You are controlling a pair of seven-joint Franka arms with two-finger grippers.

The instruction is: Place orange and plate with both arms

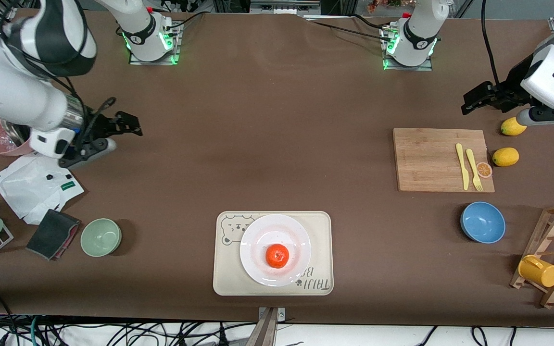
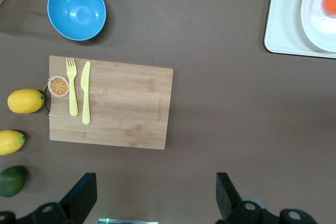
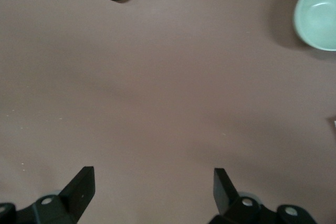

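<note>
On the counter (image 1: 277,144), the bear-print tray (image 1: 224,274) carries the plate (image 1: 258,240), and the orange (image 1: 277,255) sits on it, so placing looks done. Left gripper (image 2: 155,195) over the cutting board's (image 1: 426,158) edge and right gripper (image 3: 153,192) over bare counter both hang empty, fingers wide; next probably just retreat.

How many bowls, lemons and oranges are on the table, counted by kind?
Bowls: 3, a green bowl, a blue bowl and a pink bowl
Lemons: 2, one lemon beside the cutting board, another lemon farther back
Oranges: 1, the orange on the plate
Total: 6
</note>
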